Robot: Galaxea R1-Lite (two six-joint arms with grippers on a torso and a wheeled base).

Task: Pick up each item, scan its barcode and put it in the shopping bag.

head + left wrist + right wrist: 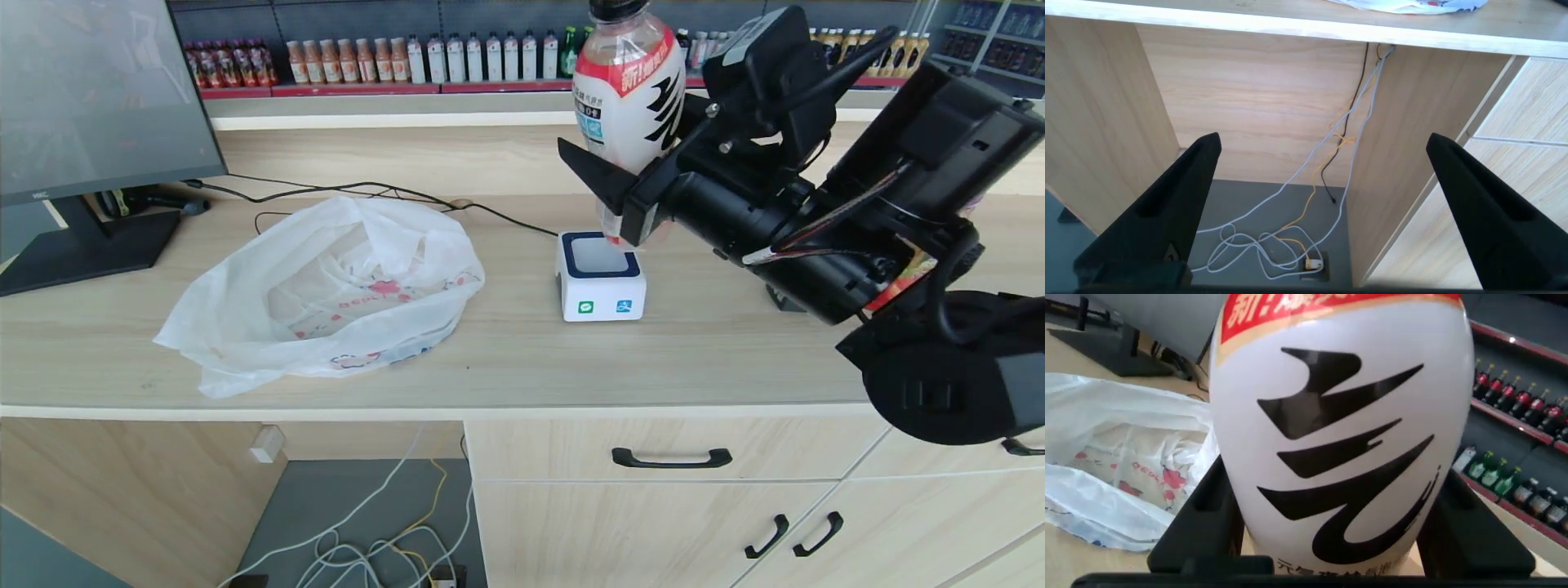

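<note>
My right gripper is shut on a white drink bottle with a red band and black strokes, held upright just above the small white barcode scanner on the counter. The right wrist view has the bottle up close between the black fingers. A white plastic shopping bag lies open on the counter left of the scanner; its edge lies well to the left of the bottle. My left gripper hangs open below the counter's edge, with nothing between its fingers.
A monitor on a black stand sits at the counter's far left, with cables running along the back. Shelves of bottles line the far wall. Drawers are below the counter, and loose cables lie on the floor.
</note>
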